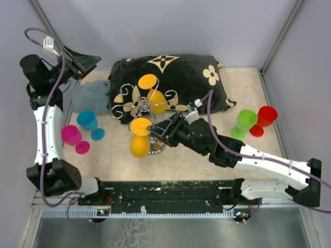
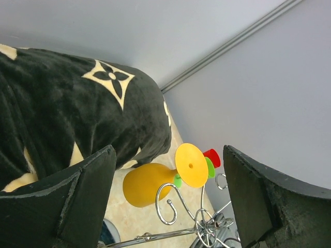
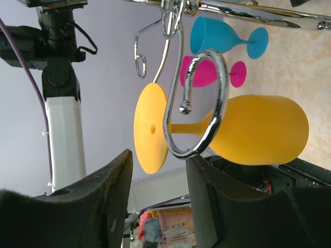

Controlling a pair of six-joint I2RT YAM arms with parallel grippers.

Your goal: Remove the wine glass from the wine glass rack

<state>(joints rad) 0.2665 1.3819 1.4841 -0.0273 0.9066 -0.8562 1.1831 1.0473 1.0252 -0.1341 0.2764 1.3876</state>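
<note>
A yellow wine glass (image 1: pixel 139 137) hangs from the near arm of the wine glass rack (image 1: pixel 146 107), with a second yellow glass (image 1: pixel 153 94) on the far arm. A black pillow (image 1: pixel 181 77) lies behind the rack. The right gripper (image 1: pixel 151 130), just right of the near glass, is partly spread around its foot; I can't tell if it touches. The left gripper (image 1: pixel 87 63), far left of the rack, gapes wide and empty.

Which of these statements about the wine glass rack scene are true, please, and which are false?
1. The near yellow wine glass and the far yellow wine glass both hang on the wine glass rack. True.
2. The right jaws are shut on the near glass. False: they are open, gripping nothing.
3. The red glass stands beside the green glass. True.
4. The left jaws hold the blue glass. False: they are open and empty; it stands beside the magenta glass.
</note>
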